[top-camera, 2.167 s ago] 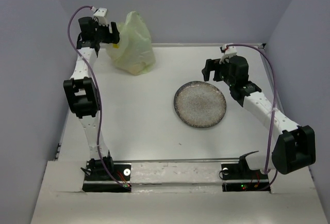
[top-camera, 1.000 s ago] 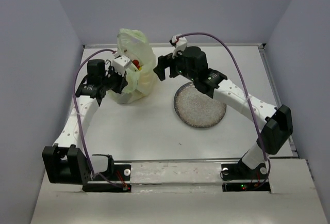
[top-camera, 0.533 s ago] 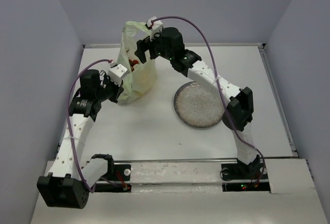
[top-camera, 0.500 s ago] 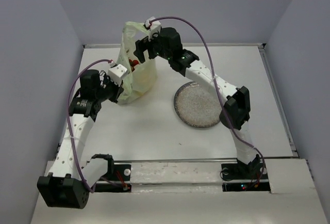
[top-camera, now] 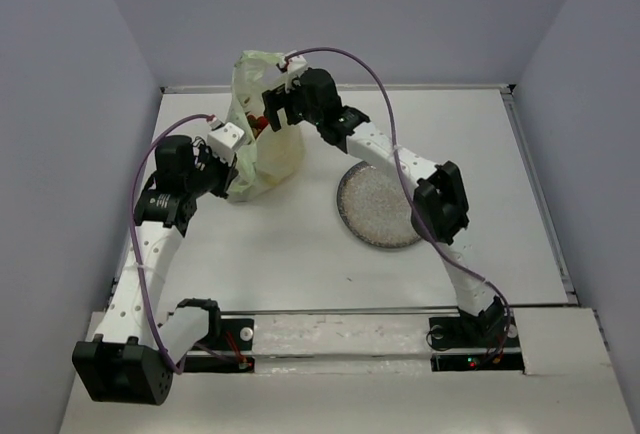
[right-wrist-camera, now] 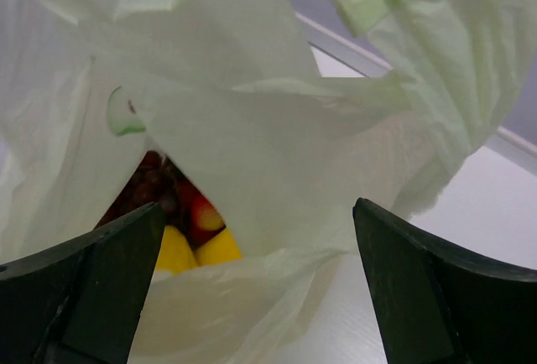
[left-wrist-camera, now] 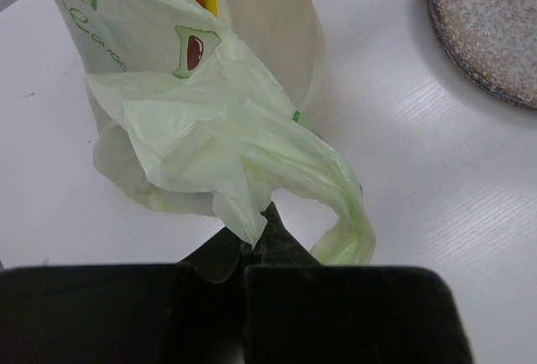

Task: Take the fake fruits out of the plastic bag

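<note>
The pale yellow-green plastic bag (top-camera: 270,154) stands at the back left of the table, its mouth held up. My left gripper (top-camera: 232,161) is shut on a fold of the bag's lower rim (left-wrist-camera: 243,213). My right gripper (top-camera: 264,114) is open, hovering at the bag's mouth with its fingers (right-wrist-camera: 101,280) spread wide over the plastic bag (right-wrist-camera: 252,129). Through the opening I see the fake fruits (right-wrist-camera: 189,242): yellow pieces, a red one and dark grapes (right-wrist-camera: 149,184). A bit of red fruit (top-camera: 257,121) shows from above.
A round grey speckled plate (top-camera: 372,216) lies to the right of the bag, under the right forearm, and its rim (left-wrist-camera: 470,45) shows in the left wrist view. The back wall stands close behind the bag.
Over the last second the right gripper swung left from beside the bag to its mouth and has dipped slightly lower. The left gripper pulled the rim back toward the front, then held still.
</note>
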